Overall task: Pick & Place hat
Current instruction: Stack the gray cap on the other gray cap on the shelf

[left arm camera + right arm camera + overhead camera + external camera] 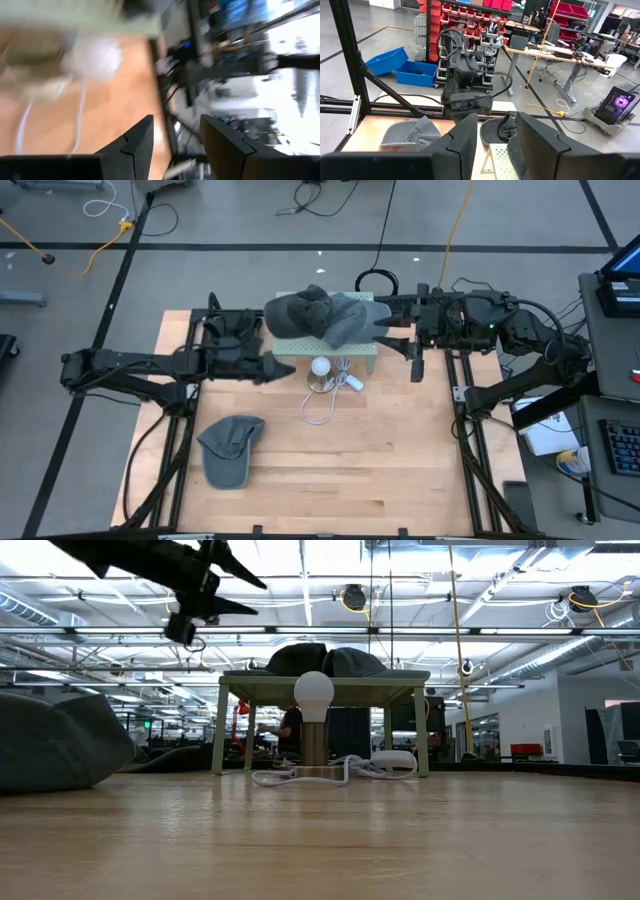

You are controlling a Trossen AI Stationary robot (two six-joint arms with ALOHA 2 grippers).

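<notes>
High view is showing my wooden table (380, 470) spreading under both my arms, with a pale green stand (325, 348) sitting at its far middle. Two grey hats (325, 315) are lying piled on top of that stand, and a third grey cap (230, 448) is resting flat on the near left of the table, well apart from the stand. My left pincer (283, 368) is hanging in the air just beside the stand's left edge, its fingers (137, 145) standing apart with nothing between them. My right pincer (384, 330) is reaching in over the stand's right end, near the piled hats; its fingers (465, 137) are parted too, gripping nothing. A white bulb lamp (320, 367) is standing just in front of the stand, its white cord (322, 405) looping loosely toward me.
</notes>
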